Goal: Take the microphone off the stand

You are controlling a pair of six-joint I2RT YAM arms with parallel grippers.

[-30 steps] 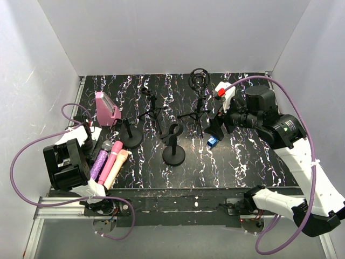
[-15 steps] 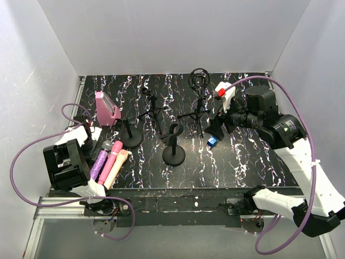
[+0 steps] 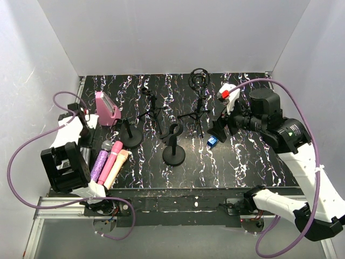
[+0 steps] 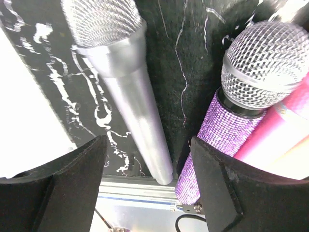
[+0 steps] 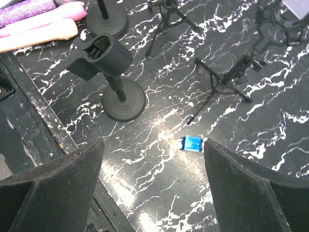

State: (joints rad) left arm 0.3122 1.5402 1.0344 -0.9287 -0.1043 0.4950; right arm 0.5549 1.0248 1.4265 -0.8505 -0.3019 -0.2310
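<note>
Change since the earlier frame: your left wrist has drawn back toward the rear wall, and the right arm has edged slightly outward.

1. Left gripper [image 4: 147, 145]: jaws apart, gripping nothing.
2. Silver microphone [image 4: 130, 82]: flat on the table [image 3: 253, 156], directly between your left fingers, clear of both.
3. Purple glitter microphone [image 4: 222, 130]: just beside the left gripper's right finger, touching the pink microphone [image 4: 285, 130] beyond it.
4. Right gripper [image 5: 153, 145]: jaws wide apart, gripping nothing.
5. Clip stand [image 5: 118, 92]: upright, below the right gripper, toward its left finger.
6. Blue block [image 5: 192, 143]: on the table between your right fingers, well below them.
</note>
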